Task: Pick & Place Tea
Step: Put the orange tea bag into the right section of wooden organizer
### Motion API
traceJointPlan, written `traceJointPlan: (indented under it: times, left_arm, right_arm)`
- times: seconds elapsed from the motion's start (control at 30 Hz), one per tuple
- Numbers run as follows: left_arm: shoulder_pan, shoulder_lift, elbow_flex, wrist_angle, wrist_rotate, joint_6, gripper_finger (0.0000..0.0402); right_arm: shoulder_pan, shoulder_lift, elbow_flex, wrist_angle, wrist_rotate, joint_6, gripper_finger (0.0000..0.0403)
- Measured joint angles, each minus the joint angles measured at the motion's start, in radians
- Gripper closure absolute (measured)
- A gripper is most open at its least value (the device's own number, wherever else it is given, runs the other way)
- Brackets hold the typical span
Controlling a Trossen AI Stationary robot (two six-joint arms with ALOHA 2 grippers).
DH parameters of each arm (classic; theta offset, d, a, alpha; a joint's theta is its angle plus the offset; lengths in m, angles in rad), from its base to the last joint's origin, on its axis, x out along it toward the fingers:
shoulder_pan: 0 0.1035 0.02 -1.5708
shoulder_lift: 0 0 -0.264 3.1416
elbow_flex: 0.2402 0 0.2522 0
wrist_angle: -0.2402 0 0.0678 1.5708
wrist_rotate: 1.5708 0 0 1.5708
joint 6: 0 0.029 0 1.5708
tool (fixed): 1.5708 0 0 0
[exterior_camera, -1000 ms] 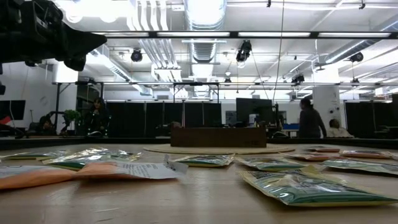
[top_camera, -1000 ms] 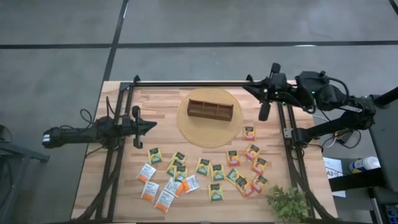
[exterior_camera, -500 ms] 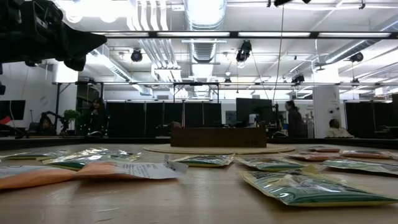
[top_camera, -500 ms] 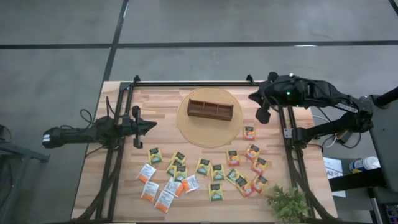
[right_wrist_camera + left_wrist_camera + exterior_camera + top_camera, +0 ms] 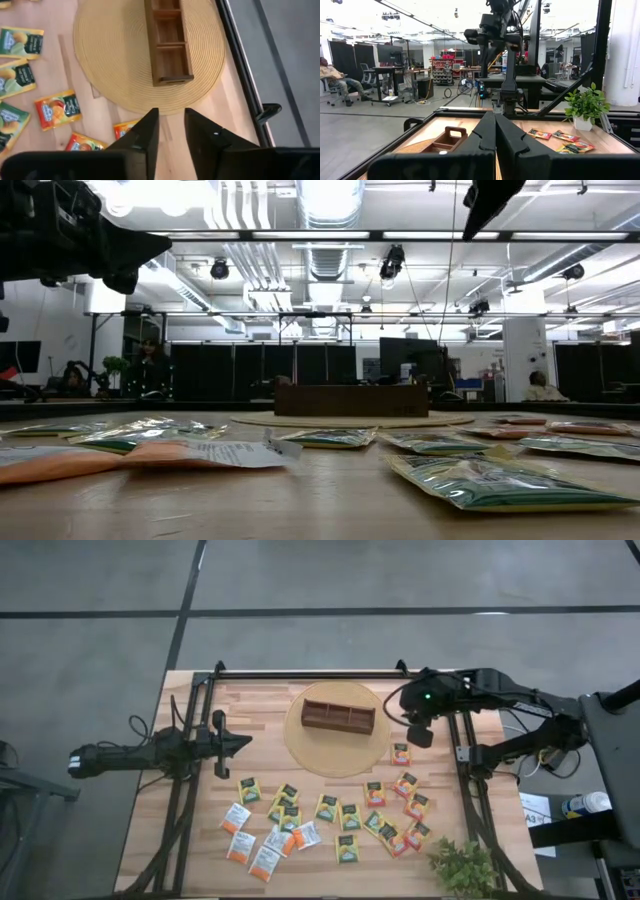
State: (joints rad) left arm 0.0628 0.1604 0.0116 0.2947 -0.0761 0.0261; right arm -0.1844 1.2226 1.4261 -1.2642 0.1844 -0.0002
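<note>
My right gripper [image 5: 421,734] swung inward over orange-red tea packet [image 5: 401,753]; fingers now parted, empty. Pick imminent. Left gripper [image 5: 222,743] parked, fingers together.

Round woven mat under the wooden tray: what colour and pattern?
Pale straw yellow round woven mat, woven in concentric rings; clearest in the right wrist view.

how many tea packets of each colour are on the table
yellow-green packets: 10
white-and-orange packets: 5
orange-red packets: 5
total: 20
A few packets overlap in the high view, so a count could be off by one.
</note>
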Motion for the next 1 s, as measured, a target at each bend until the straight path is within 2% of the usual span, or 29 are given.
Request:
traceJointPlan:
  times: [0.27, 0.43, 0.77, 1.0]
  left_arm:
    - [0.000, 0.000, 0.000, 0.000, 0.000, 0.000, 0.0402]
    - [0.000, 0.000, 0.000, 0.000, 0.000, 0.000, 0.0402]
    - [0.000, 0.000, 0.000, 0.000, 0.000, 0.000, 0.0402]
    - [0.000, 0.000, 0.000, 0.000, 0.000, 0.000, 0.0402]
  right_arm:
    - [-0.006, 0.051, -0.003, -0.012, -0.005, -0.001, 0.0227]
    - [-0.038, 0.070, -0.003, -0.026, -0.033, -0.001, 0.0193]
    - [-0.085, 0.110, -0.019, -0.030, -0.037, -0.066, 0.0179]
    - [-0.141, 0.107, -0.147, -0.029, -0.048, -0.140, 0.0177]
